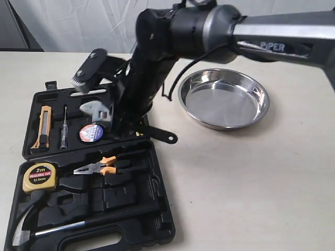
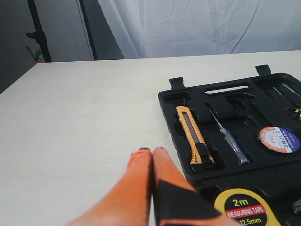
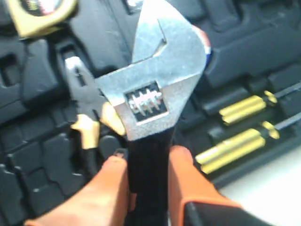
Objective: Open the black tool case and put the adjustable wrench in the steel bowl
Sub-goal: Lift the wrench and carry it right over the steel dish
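adjustable wrench (image 3: 155,80) — shiny silver head, black handle

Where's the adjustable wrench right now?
Right wrist view: the silver-headed, black-handled adjustable wrench is gripped by its handle in the right claw, over the open black plastic tool case, near the orange-handled pliers.

Adjustable wrench (image 3: 155,70): bare silvery metal head, satin sheen; handle black, glossy. Black tool case (image 1: 137,206): matt moulded plastic. Steel bowl (image 1: 226,104): polished metal, mirror-bright bottom. Table (image 1: 251,183): pale, matt, smooth. Backdrop (image 2: 211,23): white cloth, creased.
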`<state>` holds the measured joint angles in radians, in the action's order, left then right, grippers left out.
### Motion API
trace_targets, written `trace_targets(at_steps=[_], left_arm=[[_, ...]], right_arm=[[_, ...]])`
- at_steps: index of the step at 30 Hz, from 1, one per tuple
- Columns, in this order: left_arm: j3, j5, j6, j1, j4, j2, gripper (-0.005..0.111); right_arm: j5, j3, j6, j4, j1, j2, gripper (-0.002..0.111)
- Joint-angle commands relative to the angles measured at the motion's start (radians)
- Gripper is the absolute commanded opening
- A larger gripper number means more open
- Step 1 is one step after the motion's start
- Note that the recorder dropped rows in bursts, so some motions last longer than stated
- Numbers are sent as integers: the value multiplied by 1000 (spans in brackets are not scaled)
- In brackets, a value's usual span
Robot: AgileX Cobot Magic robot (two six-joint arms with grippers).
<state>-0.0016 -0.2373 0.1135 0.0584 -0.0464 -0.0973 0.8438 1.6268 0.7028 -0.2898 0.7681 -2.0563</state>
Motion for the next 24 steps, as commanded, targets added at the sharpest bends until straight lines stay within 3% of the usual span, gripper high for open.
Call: trace_targets(at_steps=[1,7,11,24], left_arm=[[2,5,-2,2,4,4,0],[2,5,-2,2,4,4,0],[2,5,-2,2,4,4,0],[2,5,-2,2,4,4,0]], right_arm=[[-75,4,-77,-14,-160,27,-1],[-388,4,-254,-11,-413,-14,-1],[-353,4,-276,-19,-500,-104,-1],[-309,4,-298,-32,-515,-203,-1]])
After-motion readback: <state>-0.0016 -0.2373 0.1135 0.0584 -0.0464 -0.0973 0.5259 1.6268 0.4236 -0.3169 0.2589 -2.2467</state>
